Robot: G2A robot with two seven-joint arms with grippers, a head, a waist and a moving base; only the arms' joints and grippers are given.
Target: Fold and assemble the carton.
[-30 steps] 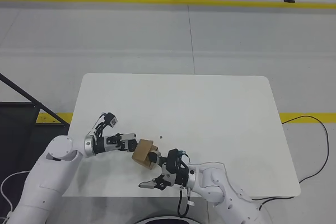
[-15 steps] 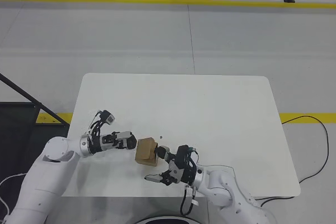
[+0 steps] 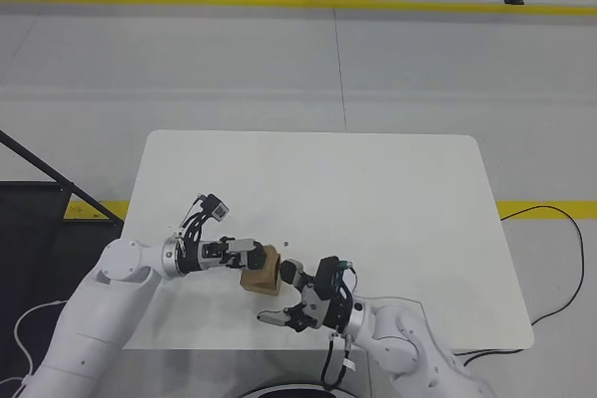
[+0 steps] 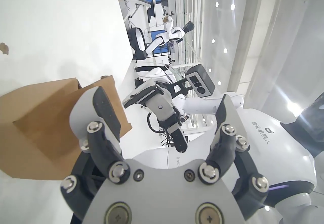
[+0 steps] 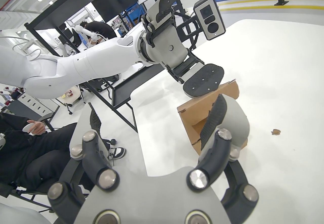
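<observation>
1. The carton (image 3: 260, 271) is a small brown box on the white table (image 3: 378, 189), near the robot's edge and right between the two arms. Its top is open, with one flap (image 5: 231, 90) standing up.
2. The left gripper (image 3: 247, 252) is spread wide and holding nothing. Its lower pad (image 5: 203, 80) lies flat over that raised flap, at the edge or just touching it; contact is hard to call.
3. The right gripper (image 3: 279, 296) is splayed wide too, and empty. One finger (image 5: 215, 118) is set close against the carton's near wall, apparently as a brace.
4. The step in hand looks like folding the flap down into the box. To do it well, the left pad should press with its broad face close to the crease, sweeping down and inward. Jabbing at the free corner would likely buckle the board.
5. The right finger should bear low on the wall opposite the push, so the box doesn't skid or tip.
6. Slow, even pressure matters here, because the carton looks light and open-sided and could easily rack out of square.
7. A small cardboard scrap (image 3: 287, 243) lies on the table just beyond the box, and it looks clear of the work.
</observation>
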